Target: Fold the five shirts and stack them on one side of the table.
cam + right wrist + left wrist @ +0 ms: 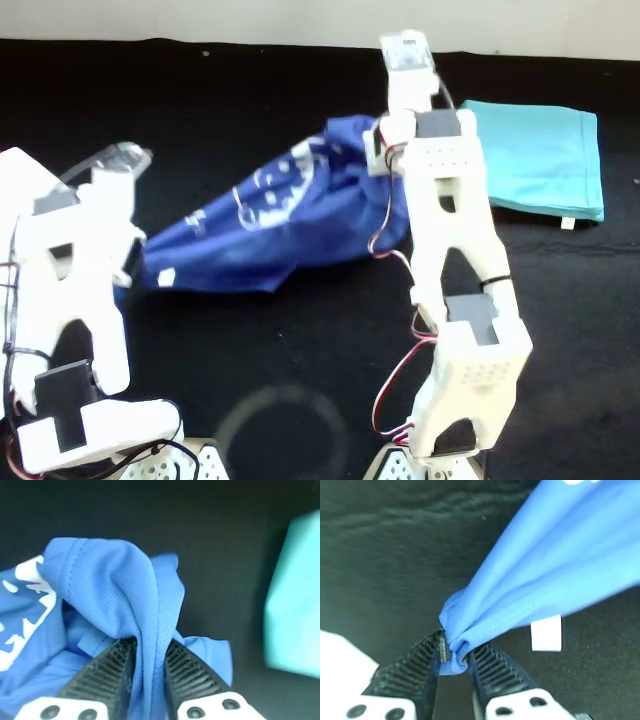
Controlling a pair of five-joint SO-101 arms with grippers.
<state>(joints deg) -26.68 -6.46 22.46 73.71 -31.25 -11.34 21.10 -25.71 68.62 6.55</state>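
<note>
On the black table (300, 340), from the high view, the blue shirt (290, 215) lies bunched, and the folded teal shirt (540, 160) lies flat just beside it. In the left wrist view, the left gripper (454, 652) pinches a gathered corner of the blue shirt, jaws nearly closed, with a white tag (546, 633) nearby. In the right wrist view, the right gripper (147, 652) clamps a raised fold of the blue shirt, jaws tight on the cloth.

In the high view the white right arm (450, 220) covers one end of the crumpled dark blue mesh shirt (270, 225), whose white print is creased past reading. Bunched cloth sits between the gripping faces of the right hand (149, 647) and the left hand (454, 652). The folded turquoise shirt (295, 605) is cut off by the right wrist view's edge.
</note>
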